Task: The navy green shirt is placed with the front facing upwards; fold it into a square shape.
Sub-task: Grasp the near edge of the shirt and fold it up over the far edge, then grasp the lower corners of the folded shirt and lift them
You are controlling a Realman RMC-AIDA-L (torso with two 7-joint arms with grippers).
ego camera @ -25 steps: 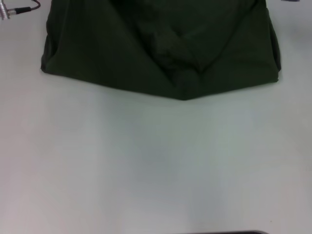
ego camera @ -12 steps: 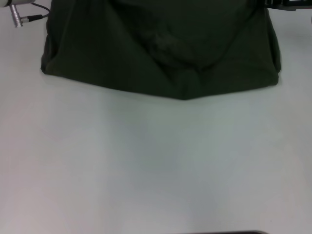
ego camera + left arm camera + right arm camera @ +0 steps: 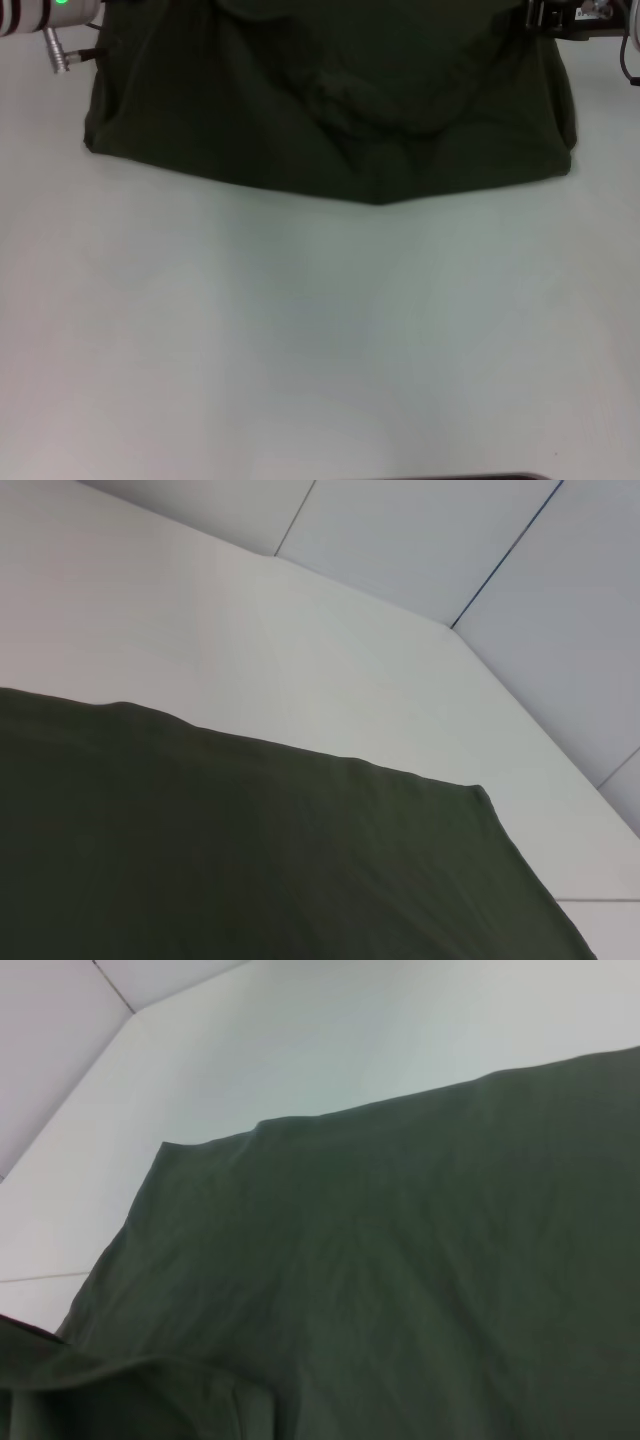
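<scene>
Dark olive-green cotton shirt (image 3: 330, 110) lies bunched on the white surface (image 3: 320, 340), near hem sagging to a point. Soft, limp, light: best pinched at doubled corners. Left tool (image 3: 40, 15) and right tool (image 3: 575, 15) flank its far corners; finger state cannot tell.

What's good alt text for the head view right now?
A dark green shirt lies partly folded at the far side of a white table, its near edge dipping to a point. The left arm and right arm show only at the top corners.
</scene>
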